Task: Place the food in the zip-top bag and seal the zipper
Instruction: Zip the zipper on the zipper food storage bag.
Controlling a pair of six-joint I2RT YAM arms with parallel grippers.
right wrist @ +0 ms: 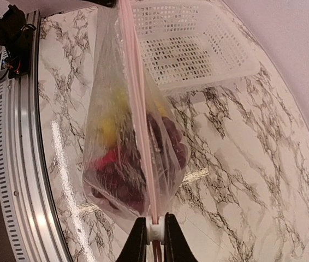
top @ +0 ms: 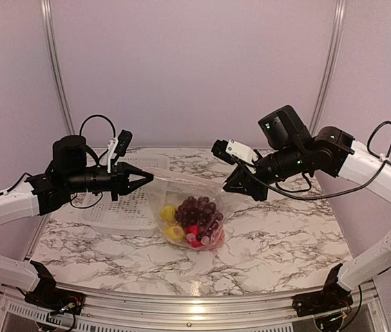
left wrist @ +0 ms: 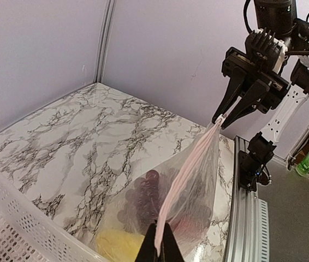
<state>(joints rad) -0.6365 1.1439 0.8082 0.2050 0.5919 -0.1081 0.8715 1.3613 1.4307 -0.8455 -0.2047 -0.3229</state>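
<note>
The large clear crinkly zip-top bag point(top: 182, 197) is held over the bench centre by its pinkish-clear zipper strip point(right wrist: 138, 109). Contents: dark purple grape bunch point(top: 199, 207), yellow pieces point(top: 173, 232), red piece point(top: 194, 232). Left fingers point(left wrist: 148, 248) pinch one strip end. Right fingers point(right wrist: 136, 243) pinch the small white slider tab point(right wrist: 154, 233). A white slotted plastic basket point(top: 123, 207) sits near the left edge of the marble-patterned bench point(top: 285, 242). Lilac walls point(top: 195, 69) enclose it.

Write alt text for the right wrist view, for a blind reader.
The right claw pinches the white slider tab on the pink zipper of a clear bag holding purple grapes and yellow and red toy food. A white slotted basket sits behind on the marble table.
</note>
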